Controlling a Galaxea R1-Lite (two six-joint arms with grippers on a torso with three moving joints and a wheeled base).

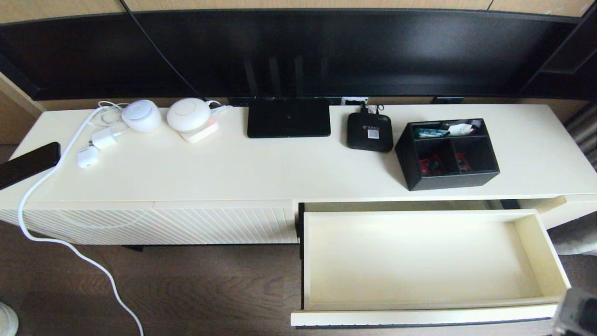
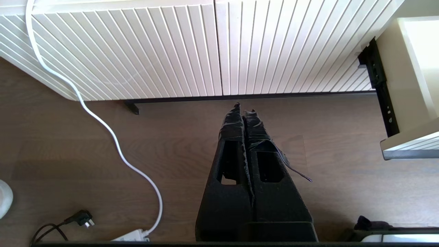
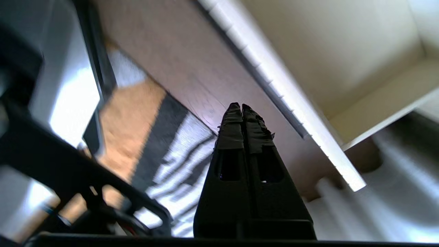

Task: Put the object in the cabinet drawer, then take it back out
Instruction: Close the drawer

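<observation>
The black organizer box [image 1: 447, 153] with three compartments and colourful packets stands on the cream cabinet top [image 1: 261, 168], behind the right half of the drawer. The cabinet drawer [image 1: 422, 256] is pulled wide open; its cream interior holds nothing. Its front edge also shows in the right wrist view as the drawer front [image 3: 284, 99]. My right gripper [image 3: 238, 105] is shut and empty, low over the floor just outside the drawer's front right corner; part of that arm [image 1: 578, 312] shows there. My left gripper [image 2: 244, 109] is shut and empty, above the floor before the closed ribbed panels.
On the cabinet top stand a flat black router [image 1: 288, 117], a small black set-top box [image 1: 369, 131], two white round devices [image 1: 188, 114], chargers and a phone [image 1: 28, 164]. A white cable [image 1: 70, 247] trails onto the wooden floor. The ribbed panels [image 2: 212, 48] stay closed.
</observation>
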